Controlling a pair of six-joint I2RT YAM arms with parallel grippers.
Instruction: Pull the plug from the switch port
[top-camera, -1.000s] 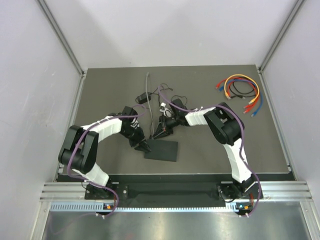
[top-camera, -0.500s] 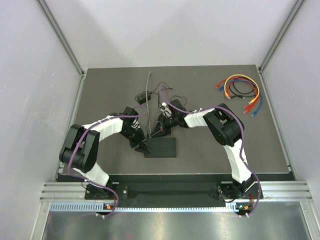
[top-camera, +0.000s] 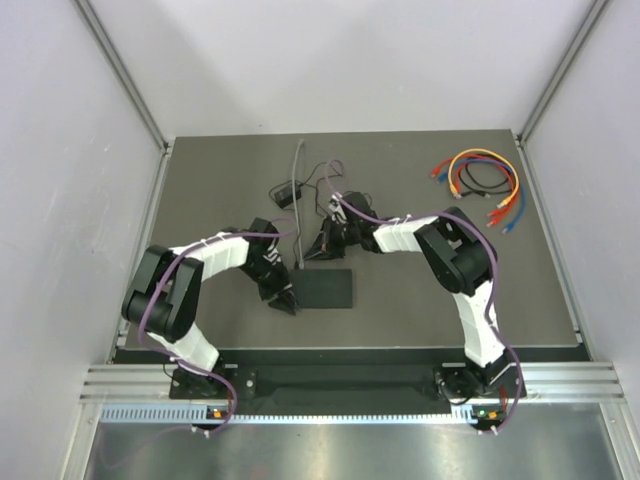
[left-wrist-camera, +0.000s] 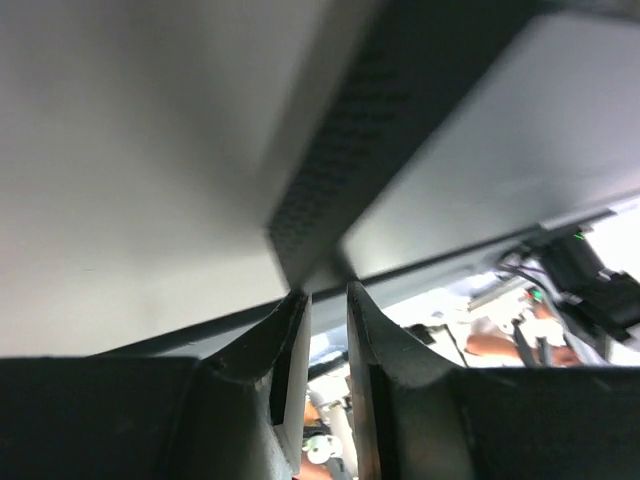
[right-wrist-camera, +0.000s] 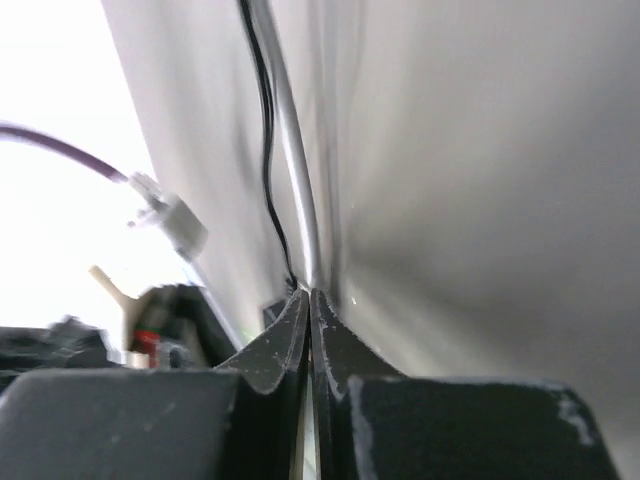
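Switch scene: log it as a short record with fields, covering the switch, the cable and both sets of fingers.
switch: flat black box lying on the table between the two arms
grey cable: runs from the table's far side to the switch's far edge
plug: hidden; seated or out, cannot tell
left gripper: fingers part open at the switch's left edge
right gripper: fingers shut, grey cable running to their tips; pinched or not, cannot tell
elsewhere: coil of coloured cables at far right

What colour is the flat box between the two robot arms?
The switch is plain matte black. It shows best in the top external view.
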